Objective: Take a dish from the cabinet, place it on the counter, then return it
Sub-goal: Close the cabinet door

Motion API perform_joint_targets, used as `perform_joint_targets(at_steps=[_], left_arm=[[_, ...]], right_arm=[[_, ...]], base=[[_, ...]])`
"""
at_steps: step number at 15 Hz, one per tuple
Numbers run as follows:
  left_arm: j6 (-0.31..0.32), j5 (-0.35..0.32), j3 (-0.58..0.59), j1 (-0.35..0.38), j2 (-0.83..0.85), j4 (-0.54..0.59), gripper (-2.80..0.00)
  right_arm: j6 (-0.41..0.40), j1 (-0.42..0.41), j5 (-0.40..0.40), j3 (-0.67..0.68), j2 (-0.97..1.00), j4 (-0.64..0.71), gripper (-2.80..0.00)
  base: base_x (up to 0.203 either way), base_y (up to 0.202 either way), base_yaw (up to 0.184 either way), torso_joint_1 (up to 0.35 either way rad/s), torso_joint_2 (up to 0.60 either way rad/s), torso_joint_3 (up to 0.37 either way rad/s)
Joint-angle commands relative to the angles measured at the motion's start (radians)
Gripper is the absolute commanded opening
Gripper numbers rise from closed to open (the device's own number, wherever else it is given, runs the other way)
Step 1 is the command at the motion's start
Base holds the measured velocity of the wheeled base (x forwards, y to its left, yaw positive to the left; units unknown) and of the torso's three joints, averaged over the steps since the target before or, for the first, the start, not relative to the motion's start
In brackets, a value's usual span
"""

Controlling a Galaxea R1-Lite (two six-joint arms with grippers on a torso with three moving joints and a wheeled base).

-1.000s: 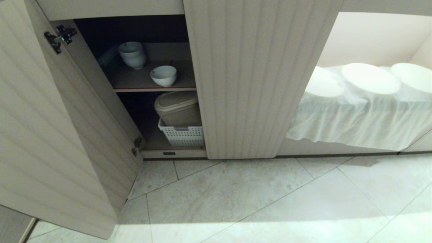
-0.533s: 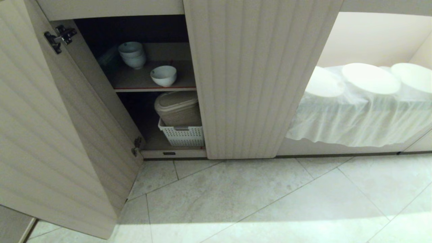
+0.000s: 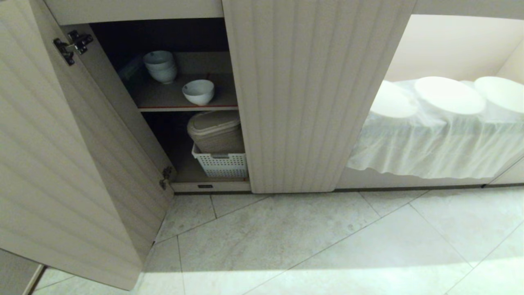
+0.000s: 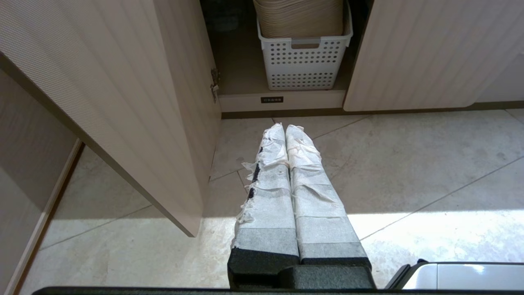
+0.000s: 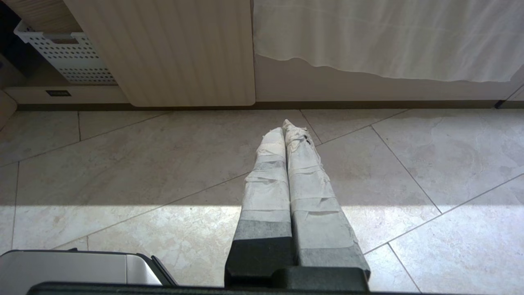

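Note:
The dish point(image 3: 198, 91), a small white bowl, stands alone near the front of the upper shelf inside the cabinet point(image 3: 311, 98), whose left ribbed door point(image 3: 69, 164) hangs wide open. Neither arm shows in the head view. My left gripper point(image 4: 285, 128) hangs low over the floor tiles in front of the open compartment, its tape-wrapped fingers pressed together and empty. My right gripper point(image 5: 284, 127) is likewise shut and empty, over the floor before the closed door. The counter is out of view.
A stack of white bowls point(image 3: 160, 66) sits at the back of the same shelf. Below it a beige bin rests in a white perforated basket point(image 3: 221, 164). To the right, an open bay holds white round lids on a white cloth point(image 3: 434, 139).

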Motion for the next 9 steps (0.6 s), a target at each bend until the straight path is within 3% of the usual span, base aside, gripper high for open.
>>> perform_joint_targets(at_steps=[1,6,9], left_arm=[[0.000,0.001,0.000,0.000,0.000,-0.001,-2.80],[-0.009,0.004,0.000,0.000,0.000,-0.001,-2.80],[-0.011,0.004,0.000,0.000,0.000,-0.001,-2.80]], right_arm=[[0.000,0.000,0.000,0.000,0.000,0.000,-2.80],[0.000,0.000,0.000,0.000,0.000,0.000,-2.80],[0.000,0.001,0.000,0.000,0.000,0.000,-2.80]], base=[[0.000,0.000,0.000,0.000,0.00,0.000],[0.000,0.000,0.000,0.000,0.00,0.000],[0.003,0.134,0.001,0.003,0.00,0.005]])
